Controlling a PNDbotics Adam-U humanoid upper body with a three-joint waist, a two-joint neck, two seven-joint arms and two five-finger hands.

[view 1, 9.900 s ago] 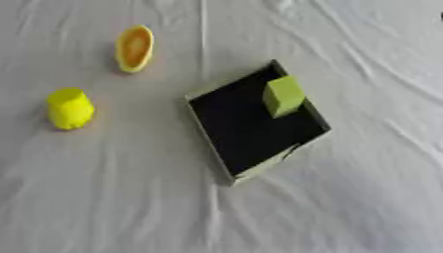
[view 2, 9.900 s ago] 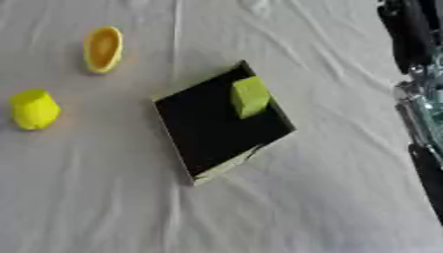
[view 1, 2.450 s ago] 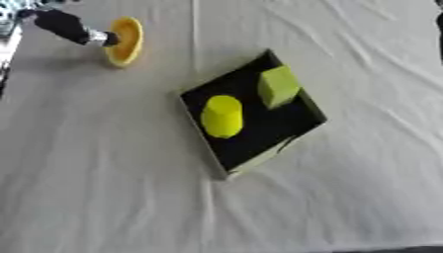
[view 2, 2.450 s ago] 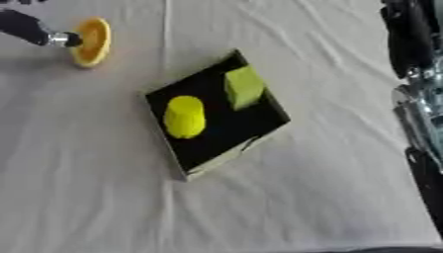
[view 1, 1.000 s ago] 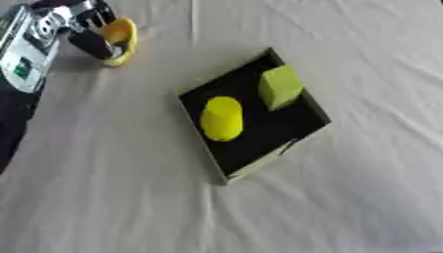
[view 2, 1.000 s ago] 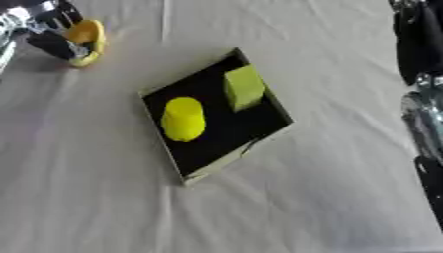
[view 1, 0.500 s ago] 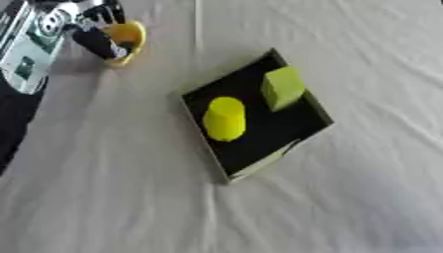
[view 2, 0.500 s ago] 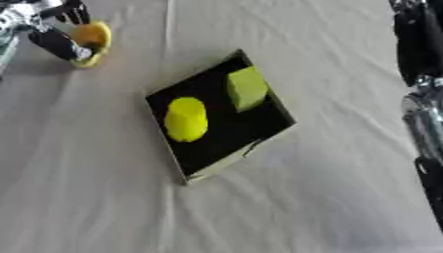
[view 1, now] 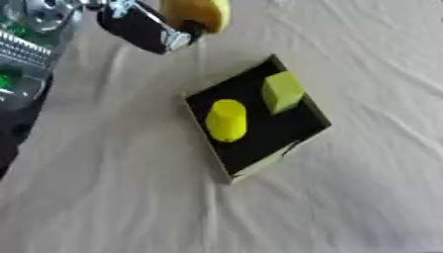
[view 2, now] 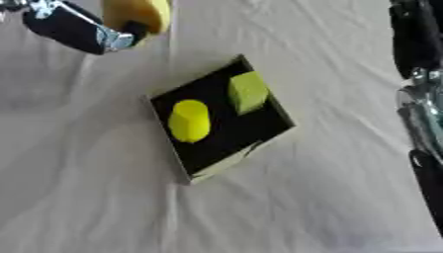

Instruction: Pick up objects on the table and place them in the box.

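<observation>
The orange-yellow piece (view 1: 197,14) sits at the upper left of the frame, pinched in the left hand (view 1: 143,27) whose fingers curl onto it. Carry it right and down over the black box (view 1: 304,127), clear of the yellow lump (view 1: 227,120) and green block (view 1: 282,92), then release low.

Surface: table (view 1: 363,207) under a wrinkled white cloth (view 2: 95,197)
Light: even, soft shadows
Walls, floor: out of view

Black-and-silver left hand (view 1: 143,29) is gripping an orange-yellow object (view 1: 197,12). Below-right of it, a black box (view 1: 256,114) is showing a yellow piece (view 1: 227,120) and a green block (view 1: 282,91); the cloth (view 1: 112,197) is white.
</observation>
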